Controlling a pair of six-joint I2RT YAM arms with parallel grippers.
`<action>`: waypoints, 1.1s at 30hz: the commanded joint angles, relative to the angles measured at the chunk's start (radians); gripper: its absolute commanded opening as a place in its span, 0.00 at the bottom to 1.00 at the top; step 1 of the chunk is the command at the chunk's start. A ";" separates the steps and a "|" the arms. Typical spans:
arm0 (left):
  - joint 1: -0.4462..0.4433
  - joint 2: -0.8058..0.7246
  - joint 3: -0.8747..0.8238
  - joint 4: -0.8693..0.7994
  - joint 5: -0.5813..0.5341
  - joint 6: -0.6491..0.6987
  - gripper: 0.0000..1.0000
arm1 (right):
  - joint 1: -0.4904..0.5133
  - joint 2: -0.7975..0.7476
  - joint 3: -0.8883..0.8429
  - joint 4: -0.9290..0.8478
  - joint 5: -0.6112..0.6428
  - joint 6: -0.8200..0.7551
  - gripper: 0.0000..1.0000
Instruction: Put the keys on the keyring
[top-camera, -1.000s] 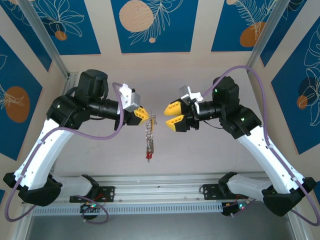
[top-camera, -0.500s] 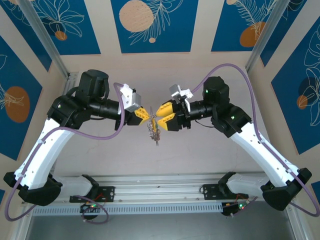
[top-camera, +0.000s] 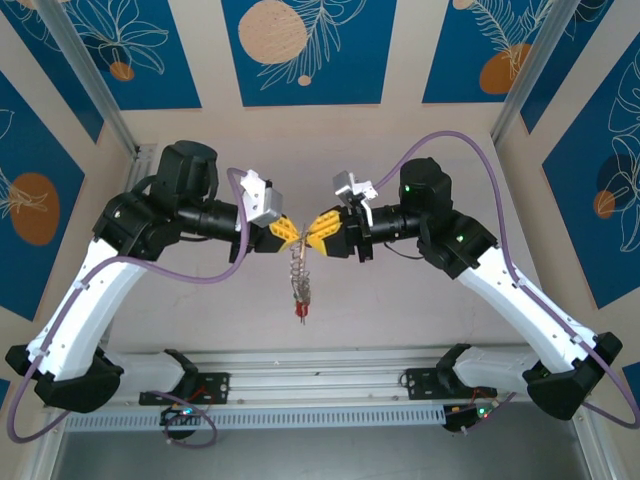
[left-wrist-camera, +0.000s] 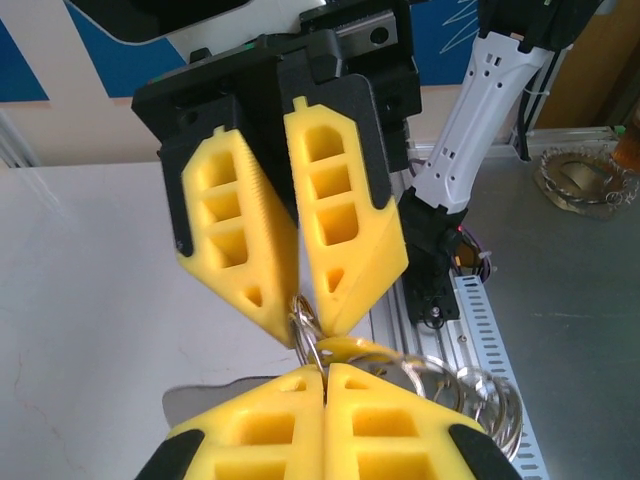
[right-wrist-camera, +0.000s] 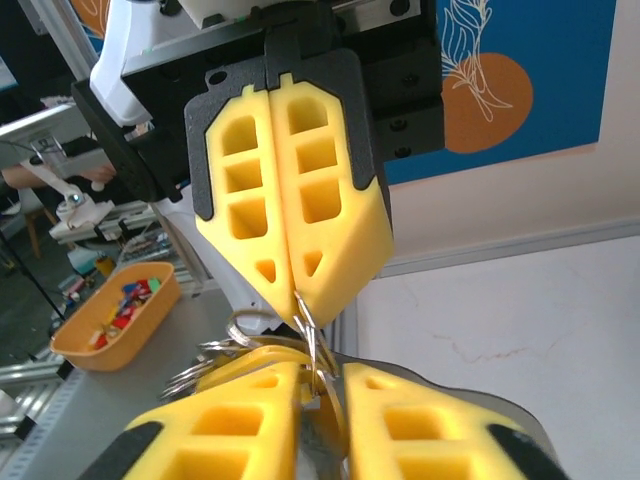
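In the overhead view, nearest the arm bases, the bunch of small silvery metal keys (top-camera: 299, 290) with coloured plastic tags hung free above the pale tabletop (top-camera: 400, 310). Its long axis ran from 12 to 6 o'clock, with a red tag at the 6 o'clock end. At the 12 o'clock end of the bunch sat the thin silvery oval wire keyring (right-wrist-camera: 308, 330), held in mid-air where the two grippers met tip to tip. The left gripper (top-camera: 290, 233), with yellow ribbed finger pads, lay at 9 o'clock from the keyring. It was clenched, its fingers pressed together with the wire coming out at their tips. The right gripper (top-camera: 322, 228), with matching yellow pads, lay at 3 o'clock, equally near. Its fingers were drawn almost together, and the right wrist view showed the wire passing between them, so it looked about to pinch the keyring as well. The two grippers sat just beside each other at the same short stretch of wire. The coming move therefore probably depended on the arms working that stretch apart along the 9-to-3 line, while the keys dangled toward 6 o'clock.
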 joint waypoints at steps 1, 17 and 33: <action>-0.014 -0.030 0.002 0.030 0.025 0.001 0.00 | 0.005 -0.013 -0.015 0.003 0.042 -0.010 0.11; -0.015 -0.042 -0.011 0.070 0.003 -0.002 0.00 | -0.009 -0.012 0.011 -0.153 0.057 -0.044 0.06; -0.014 -0.109 -0.105 0.219 0.070 -0.038 0.00 | -0.043 0.106 0.089 -0.120 -0.205 0.037 0.07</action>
